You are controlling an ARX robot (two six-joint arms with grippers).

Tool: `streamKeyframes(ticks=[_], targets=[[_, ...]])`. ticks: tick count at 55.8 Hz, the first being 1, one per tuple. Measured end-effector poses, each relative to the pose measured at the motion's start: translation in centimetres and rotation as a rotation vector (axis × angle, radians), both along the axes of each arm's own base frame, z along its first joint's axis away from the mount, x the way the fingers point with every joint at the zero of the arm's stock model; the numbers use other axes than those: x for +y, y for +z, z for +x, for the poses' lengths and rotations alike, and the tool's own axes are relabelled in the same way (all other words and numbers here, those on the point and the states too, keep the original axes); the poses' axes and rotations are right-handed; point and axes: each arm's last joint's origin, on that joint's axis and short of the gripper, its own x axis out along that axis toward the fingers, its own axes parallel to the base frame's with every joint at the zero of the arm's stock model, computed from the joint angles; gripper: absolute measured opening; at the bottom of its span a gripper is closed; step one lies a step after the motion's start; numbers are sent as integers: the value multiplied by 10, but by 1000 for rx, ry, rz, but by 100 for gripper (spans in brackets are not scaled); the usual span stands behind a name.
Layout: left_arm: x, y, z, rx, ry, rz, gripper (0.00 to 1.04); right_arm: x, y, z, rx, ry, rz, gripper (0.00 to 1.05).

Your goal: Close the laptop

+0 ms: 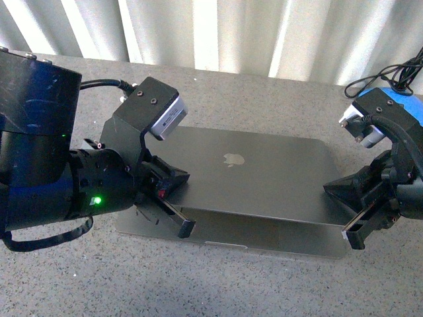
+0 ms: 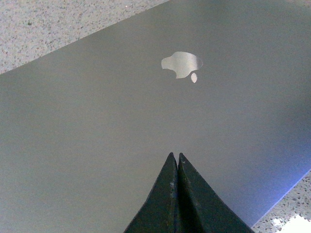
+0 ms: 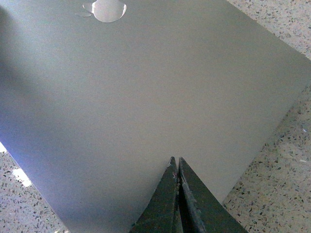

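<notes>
The space-grey laptop (image 1: 258, 175) lies on the speckled table, lid tilted low over its base with a narrow gap left at the near edge. The apple logo (image 1: 231, 159) shows on the lid. My left gripper (image 1: 186, 228) is shut and empty, at the lid's near left corner. My right gripper (image 1: 352, 238) is shut and empty, at the lid's near right corner. In the left wrist view the shut gripper (image 2: 175, 156) points over the grey lid (image 2: 121, 121). In the right wrist view the shut gripper (image 3: 175, 160) sits over the lid (image 3: 146, 97) near its edge.
A blue round lamp base (image 1: 403, 105) with a black cable (image 1: 386, 76) stands at the far right. White curtains (image 1: 231, 30) hang behind the table's far edge. Speckled table top (image 1: 132, 277) shows in front of the laptop.
</notes>
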Motion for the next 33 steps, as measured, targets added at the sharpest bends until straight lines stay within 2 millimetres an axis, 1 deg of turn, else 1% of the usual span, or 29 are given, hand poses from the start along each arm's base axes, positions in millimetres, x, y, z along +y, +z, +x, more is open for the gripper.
streamKeyframes(ticks=[33], targets=[[1, -9, -3, 32, 12, -13, 4, -2, -11, 2, 24, -3, 0, 1]])
